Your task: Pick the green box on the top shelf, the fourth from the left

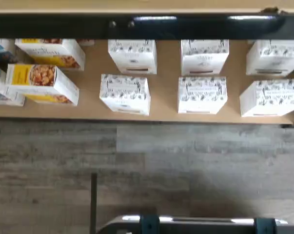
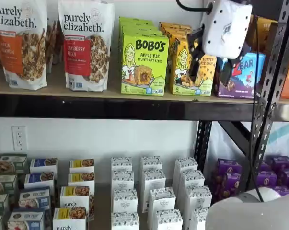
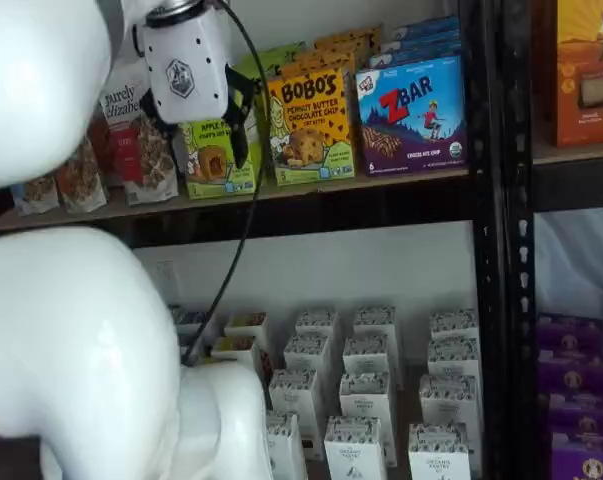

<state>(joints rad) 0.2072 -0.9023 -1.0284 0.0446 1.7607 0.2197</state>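
Item: green box [image 2: 144, 64], standing upright at the front edge of the top shelf [image 2: 106, 91], directly beside the yellow-orange Bobo's box [image 2: 182, 67], which is sitting on its far side from the granola pouches [image 2: 86, 45]. Gripper [image 2: 212, 60] hanging in front of the green box's orange neighbour, fingers spread apart, holding nothing. Step: approaching, nothing grasped. Next move is calling for shifting sideways onto the green box, then reaching in
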